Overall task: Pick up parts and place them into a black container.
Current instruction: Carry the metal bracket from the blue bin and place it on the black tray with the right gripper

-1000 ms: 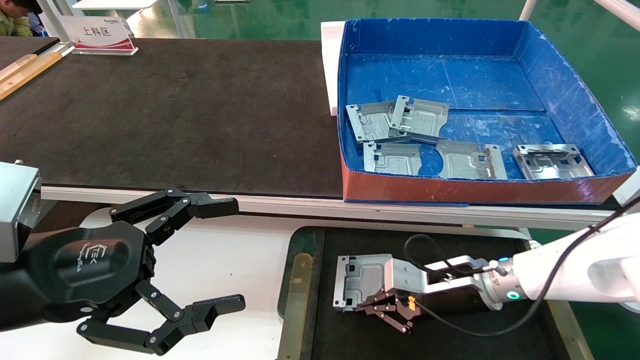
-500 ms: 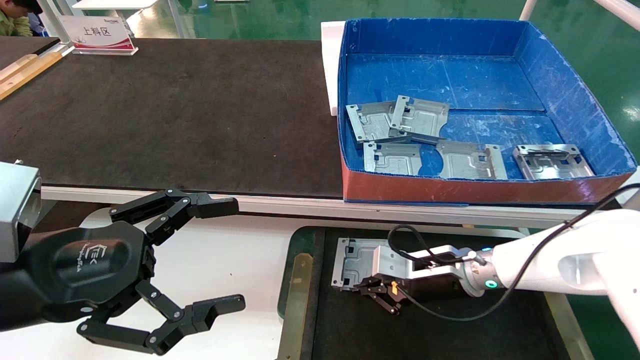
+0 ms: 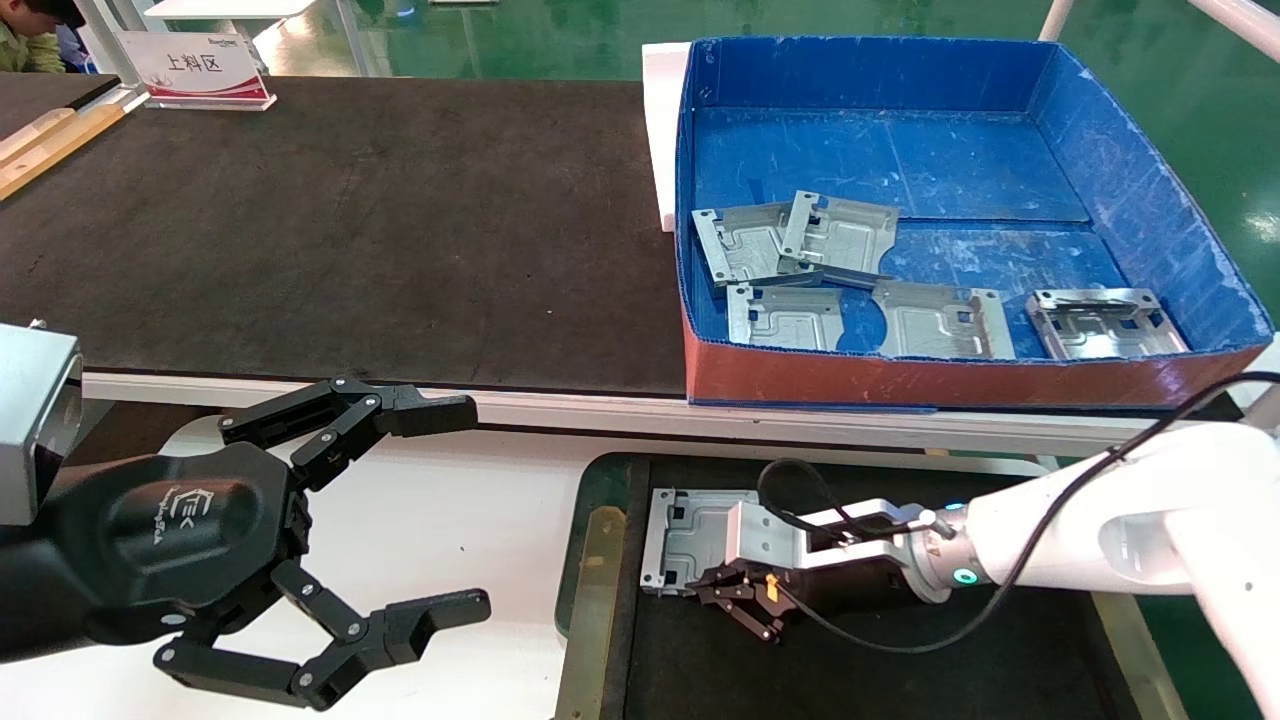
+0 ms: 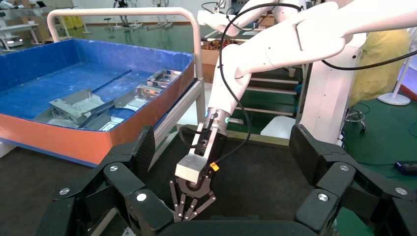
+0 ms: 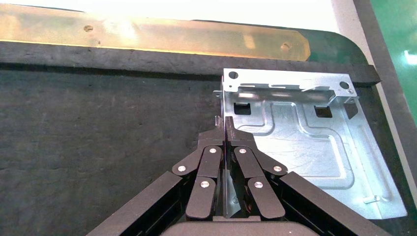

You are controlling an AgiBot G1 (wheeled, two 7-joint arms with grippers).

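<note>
Parts: one silver-grey plate is pinched edge-on in the right gripper, fingers closed tight on its bent side tab. Plate sits low over the matte floor of the black container, near the tray's left rim and brass strip; whether it touches the floor is hard to tell from the head view. Right arm reaches in from the right, wrist low above the tray.

Left gripper parked nearest the camera at lower left, over the white surface, fingers spread wide, holding nothing.

Farther back, beyond the white table edge, the blue box with red front holds five more plates: three in a row along the front wall, two overlapping behind them at the left. Long black mat lies left of the box. A small sign stands at the far left corner.
</note>
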